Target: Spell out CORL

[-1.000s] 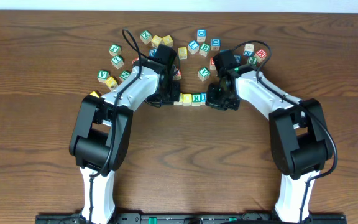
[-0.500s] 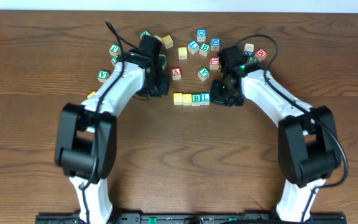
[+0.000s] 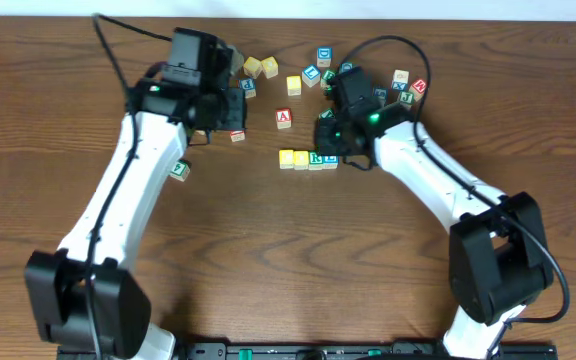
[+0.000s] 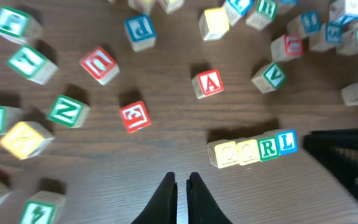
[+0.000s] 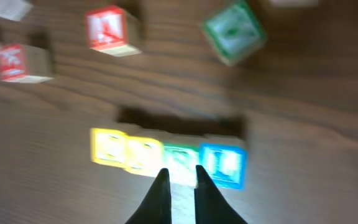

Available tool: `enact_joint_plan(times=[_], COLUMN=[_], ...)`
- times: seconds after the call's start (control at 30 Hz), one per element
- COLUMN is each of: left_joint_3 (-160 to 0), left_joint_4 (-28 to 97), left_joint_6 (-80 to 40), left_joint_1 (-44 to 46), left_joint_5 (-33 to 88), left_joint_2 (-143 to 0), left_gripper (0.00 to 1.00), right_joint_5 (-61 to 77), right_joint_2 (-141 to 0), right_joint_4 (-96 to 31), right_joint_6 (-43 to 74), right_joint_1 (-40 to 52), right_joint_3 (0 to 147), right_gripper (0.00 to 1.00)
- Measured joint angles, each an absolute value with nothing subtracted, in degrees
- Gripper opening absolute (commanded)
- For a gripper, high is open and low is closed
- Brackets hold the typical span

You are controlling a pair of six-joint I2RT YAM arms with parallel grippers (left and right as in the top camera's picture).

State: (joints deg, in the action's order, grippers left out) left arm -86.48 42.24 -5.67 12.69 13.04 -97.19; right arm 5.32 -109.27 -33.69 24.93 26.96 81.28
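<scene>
Left gripper (image 4: 180,180): fingers together, empty, above bare table (image 3: 268,250) left of the row.
CORL row (image 3: 308,158): four cubes touching in one line, near the A cube (image 3: 284,118).
Right gripper (image 5: 180,177): empty, over the row's R-L end; slim finger gap, closure cannot be told.

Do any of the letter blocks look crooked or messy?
Nothing really stands out. The row is nearly straight, its cubes touching: two yellow cubes, the green R cube, then the blue L cube. The red A cube sits apart from it. The other blocks just lie scattered, turned at different angles.
</scene>
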Motion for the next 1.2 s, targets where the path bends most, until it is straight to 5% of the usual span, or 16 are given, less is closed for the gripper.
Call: enact_joint_plan(times=[0.5,1.2], left_joint_3=[-87.1,-87.1], left_joint_4=[45.9,46.2], left_joint_6=[-13.6,-19.6], left_joint_1=[12.1,9.6], left_joint_5=[-0.7,-6.4], left_joint_2=[-96.4,-96.4], left_gripper=[0.08,0.08], right_joint_5=[2.1,0.0], right_joint_2=[-116.5,-127.0], right_joint_4=[-16.8,-29.9], right_joint_6=[24.9,26.1], right_joint_1=[30.8,33.8], right_joint_3=[81.3,93.2], right_gripper=[0.11,0.06])
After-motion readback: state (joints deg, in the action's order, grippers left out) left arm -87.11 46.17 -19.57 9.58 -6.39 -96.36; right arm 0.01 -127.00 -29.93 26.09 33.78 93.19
